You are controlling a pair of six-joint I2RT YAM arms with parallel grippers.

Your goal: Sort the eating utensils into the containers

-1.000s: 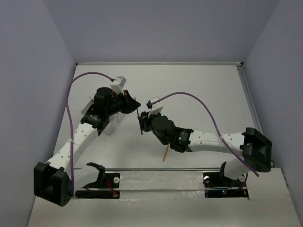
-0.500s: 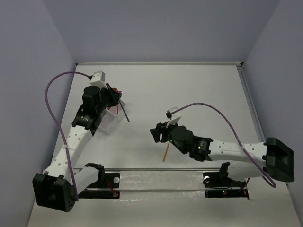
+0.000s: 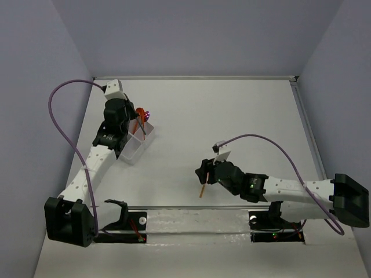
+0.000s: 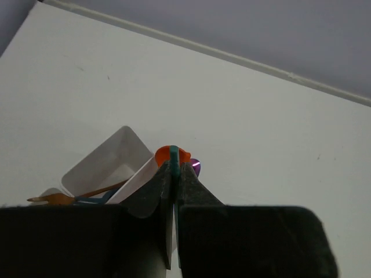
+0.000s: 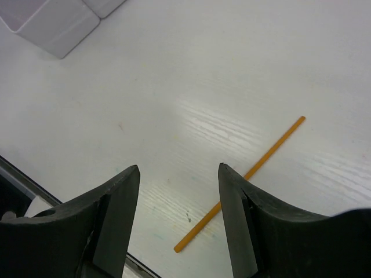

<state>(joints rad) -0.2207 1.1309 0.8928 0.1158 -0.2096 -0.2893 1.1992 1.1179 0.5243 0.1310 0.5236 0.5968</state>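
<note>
Pinching a thin teal stick [image 4: 174, 156] between tightly closed fingers, the left claw [image 4: 175, 176] hangs just above the white divided tray [image 4: 98, 163]. The right claw [image 5: 178, 169], spread wide, hovers over an orange stick [image 5: 266, 155] lying flat on the surface [image 5: 174, 69] directly beneath it.

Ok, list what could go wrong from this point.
1. The left gripper is shut on a thin teal stick above the tray. If it is let go at a slant, it may land across a divider or outside.
2. The right gripper hangs open over the orange stick, which lies flat and runs under one finger rather than between the two. Closing now could push it away instead of gripping it.
</note>
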